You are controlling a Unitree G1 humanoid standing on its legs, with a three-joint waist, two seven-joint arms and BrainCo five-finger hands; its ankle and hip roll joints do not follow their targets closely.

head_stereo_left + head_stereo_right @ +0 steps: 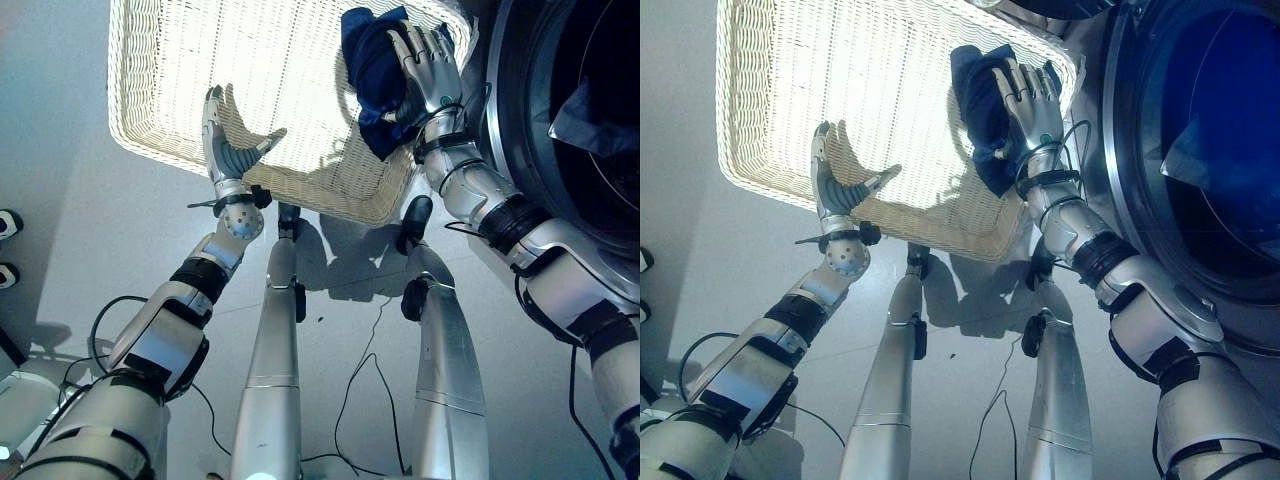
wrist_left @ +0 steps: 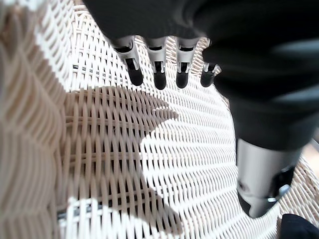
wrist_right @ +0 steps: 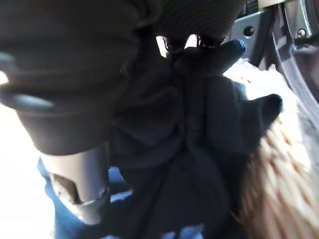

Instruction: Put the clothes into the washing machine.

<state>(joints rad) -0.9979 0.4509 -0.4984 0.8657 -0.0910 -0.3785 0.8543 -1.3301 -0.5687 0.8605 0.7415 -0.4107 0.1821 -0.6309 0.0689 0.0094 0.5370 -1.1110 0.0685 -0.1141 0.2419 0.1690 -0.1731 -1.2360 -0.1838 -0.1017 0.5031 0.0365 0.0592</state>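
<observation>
Clothes: a dark blue garment [image 1: 368, 75] is bunched under the spread fingers of the right hand [image 1: 428, 70], which lies on it over the white wicker basket's [image 1: 300, 190] corner. Just beyond that hand stands the washing machine [image 1: 1200, 160], its round opening dark. The left hand [image 1: 222, 150] hangs over the basket's weave, fingers straight and relaxed, holding nothing.

A white wicker basket [image 1: 170, 100] sits on the pale floor [image 1: 60, 180] (its weave is tight and its rim thick). Two dark objects [image 1: 8, 225], too cropped to identify, lie at the floor's left edge.
</observation>
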